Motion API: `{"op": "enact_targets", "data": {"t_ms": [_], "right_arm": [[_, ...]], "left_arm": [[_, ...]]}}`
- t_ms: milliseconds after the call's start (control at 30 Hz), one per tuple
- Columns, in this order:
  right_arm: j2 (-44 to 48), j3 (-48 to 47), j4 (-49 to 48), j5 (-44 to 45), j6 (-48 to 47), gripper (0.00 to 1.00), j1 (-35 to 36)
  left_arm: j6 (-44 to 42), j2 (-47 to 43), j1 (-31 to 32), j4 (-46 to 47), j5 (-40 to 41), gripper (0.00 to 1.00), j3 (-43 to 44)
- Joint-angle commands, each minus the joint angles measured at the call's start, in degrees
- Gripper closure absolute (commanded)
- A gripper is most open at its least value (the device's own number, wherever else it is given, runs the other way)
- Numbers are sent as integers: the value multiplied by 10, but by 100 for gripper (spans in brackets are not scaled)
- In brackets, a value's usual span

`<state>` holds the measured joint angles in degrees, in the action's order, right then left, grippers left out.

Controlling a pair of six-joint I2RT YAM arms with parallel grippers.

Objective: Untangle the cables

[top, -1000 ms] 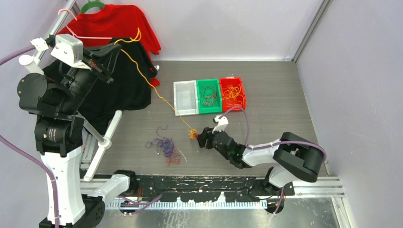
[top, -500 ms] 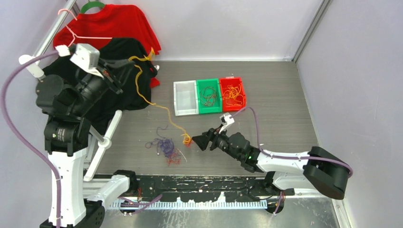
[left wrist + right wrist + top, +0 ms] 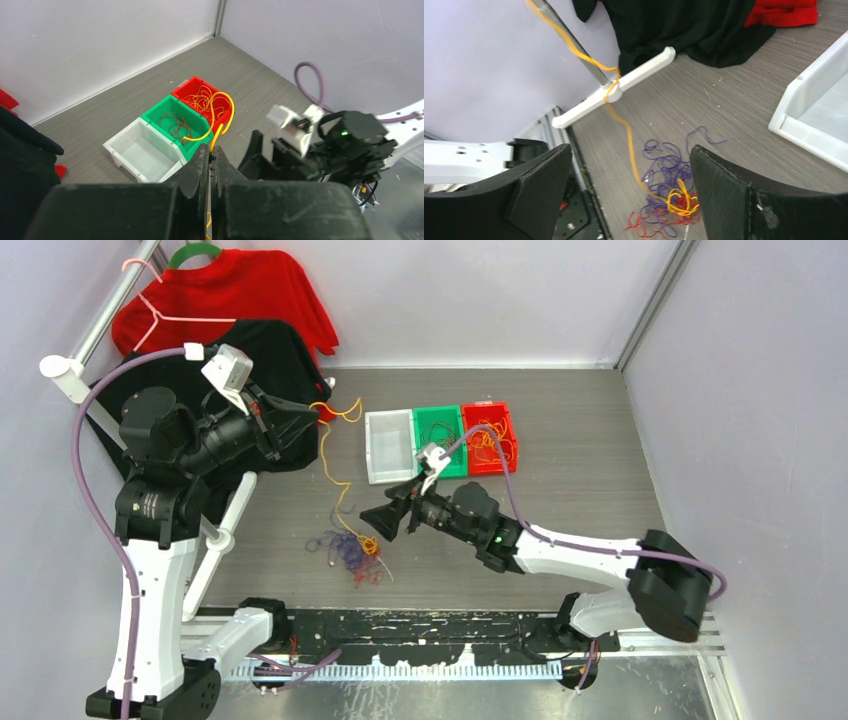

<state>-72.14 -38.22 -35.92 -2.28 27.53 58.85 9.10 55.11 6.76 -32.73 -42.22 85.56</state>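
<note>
On my feed I count: white bin (image 3: 390, 448), green bin (image 3: 419, 445), red bin (image 3: 495, 469) side by side; red shirt (image 3: 240, 300) on green hanger (image 3: 150, 310); black garment (image 3: 275, 350); white rack foot (image 3: 228, 515)

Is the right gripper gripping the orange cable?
No, the right gripper has its jaws wide open, with the orange cable lying loose beyond them.
</note>
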Motion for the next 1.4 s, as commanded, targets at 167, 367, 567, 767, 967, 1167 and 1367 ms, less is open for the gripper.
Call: {"op": "enact_targets", "data": {"t_ms": [167,367,567,767,967,1167,1367], "right_arm": [[-151,-103,12,-57,-104,10,0],[-186,-61,-54,-99,-73,22,2],[-220,-67,-60,-135,-55,33,10],[-255,-91,-47,-114,-62,56,15],[-234,-95,-50,-90,-80,95,15],[-151,-93,12,-103,-110,99,11],[-103,-113,102,-156,-139,99,2]], "left_arm": [[2,-22,3,3,-28,100,31],[-38,-33,3,-12,2,100,15],[-76,-36,3,-9,52,100,-16],[-97,-39,3,-15,77,100,-33],[-123,-47,3,-41,81,99,-57],[-274,-65,3,-114,103,43,-168],[-496,-64,3,-300,12,28,-212]]}}
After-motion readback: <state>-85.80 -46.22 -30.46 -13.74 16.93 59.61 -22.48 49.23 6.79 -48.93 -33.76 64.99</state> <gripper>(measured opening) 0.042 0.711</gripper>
